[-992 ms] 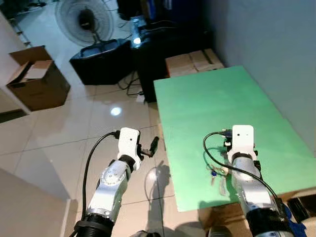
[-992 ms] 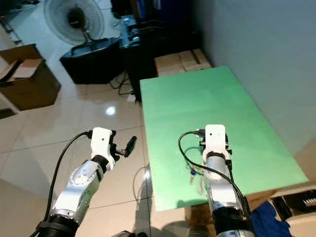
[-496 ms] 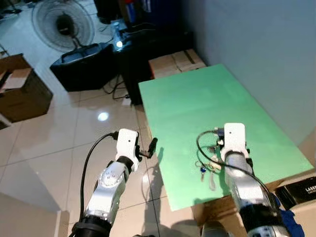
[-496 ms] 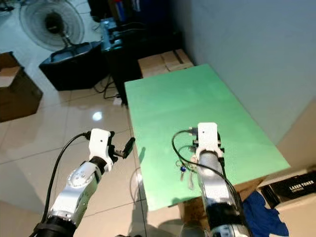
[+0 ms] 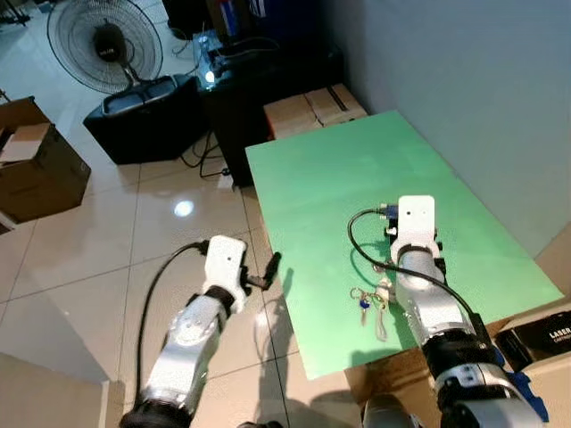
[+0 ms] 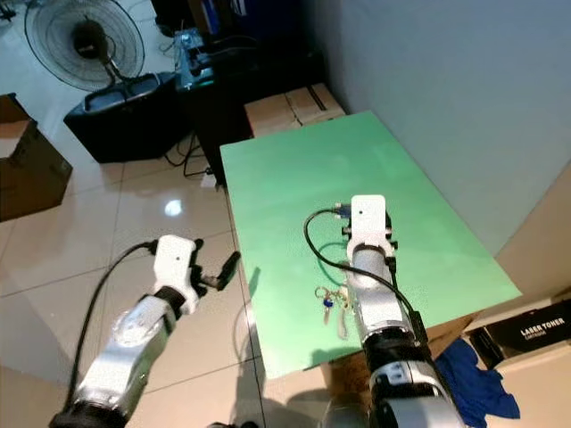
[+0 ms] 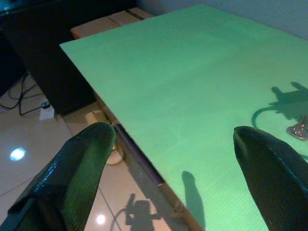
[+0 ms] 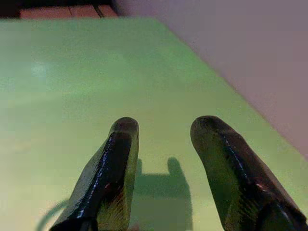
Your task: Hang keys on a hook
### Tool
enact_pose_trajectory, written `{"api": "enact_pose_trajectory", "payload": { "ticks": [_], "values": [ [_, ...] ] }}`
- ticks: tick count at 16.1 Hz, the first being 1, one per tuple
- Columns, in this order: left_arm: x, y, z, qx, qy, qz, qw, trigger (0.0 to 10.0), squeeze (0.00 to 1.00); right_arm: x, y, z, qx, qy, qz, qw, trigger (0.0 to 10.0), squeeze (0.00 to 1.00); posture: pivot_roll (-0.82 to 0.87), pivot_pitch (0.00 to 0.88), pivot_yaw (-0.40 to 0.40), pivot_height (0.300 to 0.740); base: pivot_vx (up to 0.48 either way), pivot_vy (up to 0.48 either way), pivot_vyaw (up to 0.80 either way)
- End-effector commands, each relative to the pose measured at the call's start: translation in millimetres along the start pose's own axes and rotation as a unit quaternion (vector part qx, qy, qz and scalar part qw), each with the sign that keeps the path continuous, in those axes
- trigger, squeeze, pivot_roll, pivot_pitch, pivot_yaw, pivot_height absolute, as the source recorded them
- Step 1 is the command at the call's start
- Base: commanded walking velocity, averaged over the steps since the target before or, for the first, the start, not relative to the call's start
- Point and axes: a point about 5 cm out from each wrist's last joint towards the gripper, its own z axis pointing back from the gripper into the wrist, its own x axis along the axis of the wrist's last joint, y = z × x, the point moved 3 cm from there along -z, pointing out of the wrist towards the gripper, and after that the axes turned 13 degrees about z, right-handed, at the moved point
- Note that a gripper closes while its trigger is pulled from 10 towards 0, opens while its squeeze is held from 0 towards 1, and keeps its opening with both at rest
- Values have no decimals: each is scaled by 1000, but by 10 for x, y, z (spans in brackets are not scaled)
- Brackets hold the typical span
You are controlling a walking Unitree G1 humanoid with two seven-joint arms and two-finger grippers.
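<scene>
Right gripper point(image 8: 161, 132) is held slightly parted over the flat green tabletop point(image 5: 357, 178), grasping nothing; the silver key bunch with blue tag point(image 5: 366, 300) lies at its 8 o'clock.

Left tool point(image 7: 173, 144): fingers spread wide, arm extended forward at low height. Right tool point(image 8: 161, 127): fingers parted slightly, arm stretched forward, wrist level.

Green table top point(image 5: 357, 178) against a plain grey wall point(image 5: 464, 80). Glossy beige tile floor point(image 5: 107, 259) with a bright light reflection point(image 5: 183, 209). Standing fan point(image 5: 104, 43) at rear, dark cabinet point(image 5: 268, 80) with cables beside it. Open cardboard box point(image 5: 36, 174) on the floor, left; flat cartons point(image 5: 308, 109) behind the table.
</scene>
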Motion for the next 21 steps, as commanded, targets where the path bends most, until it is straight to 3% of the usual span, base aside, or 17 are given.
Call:
{"api": "enact_pose_trajectory", "payload": {
  "ticks": [1, 8, 13, 21],
  "values": [
    [-15, 98, 79, 12, 9, -8, 1000, 10000, 0, -16, 58, -16, 7, 5, -10, 1000, 10000, 0, -239, 120, 206, 740, 0, 0, 0],
    [-24, 115, 218, 25, 14, -8, 1000, 10000, 0, -163, 223, -34, 52, 31, -14, 998, 10000, 0, -200, 160, 185, 740, 0, 0, 0],
    [-41, 156, 319, 34, 21, -8, 999, 10000, 0, -385, 361, 77, 76, 62, -9, 995, 10000, 0, -177, 192, 181, 740, 0, 0, 0],
    [-54, 102, 302, 32, 26, -4, 999, 10000, 0, -551, 334, 126, 70, 88, -1, 994, 10000, 0, -187, 183, 178, 740, 0, 0, 0]
  ]
}}
